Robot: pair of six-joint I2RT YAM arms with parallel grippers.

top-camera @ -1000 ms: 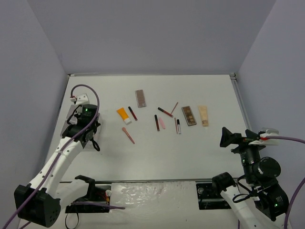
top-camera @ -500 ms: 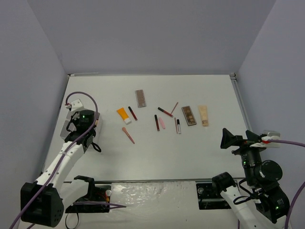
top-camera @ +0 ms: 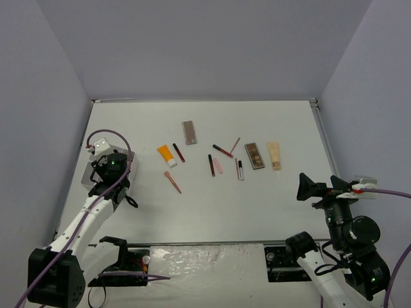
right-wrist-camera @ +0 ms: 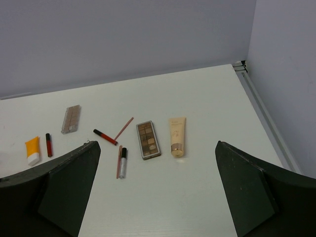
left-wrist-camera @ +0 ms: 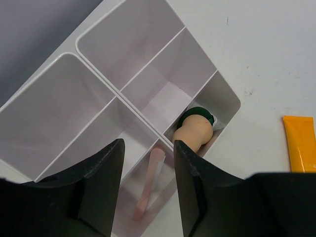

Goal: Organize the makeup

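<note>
My left gripper (left-wrist-camera: 148, 148) hangs over the white compartment box (left-wrist-camera: 123, 49), jaws apart, gripping nothing. Below the gap a pink stick (left-wrist-camera: 150, 182) lies in a narrow compartment. In the neighbouring compartment sit a beige sponge (left-wrist-camera: 195, 133) and a dark green disc (left-wrist-camera: 202, 111). On the table lie the orange tube (top-camera: 167, 154), two brown palettes (top-camera: 189, 132) (top-camera: 254, 155), a beige tube (top-camera: 274, 155), another pink stick (top-camera: 173, 181) and dark-red sticks (top-camera: 178, 152) (top-camera: 210, 165). My right gripper (right-wrist-camera: 157, 148) stands wide open and empty, high at the near right.
The box (top-camera: 90, 174) stands close to the table's left edge, mostly under my left arm. A red gloss stick (right-wrist-camera: 105, 137) and a silver-capped one (right-wrist-camera: 123, 162) lie beside the right-hand palette (right-wrist-camera: 148, 139). A metal rail (right-wrist-camera: 256, 98) runs along the right edge.
My left gripper has drifted a little nearer and leftward over the box, and its jaws have parted. The right arm has barely shifted. The makeup on the table has not moved.
</note>
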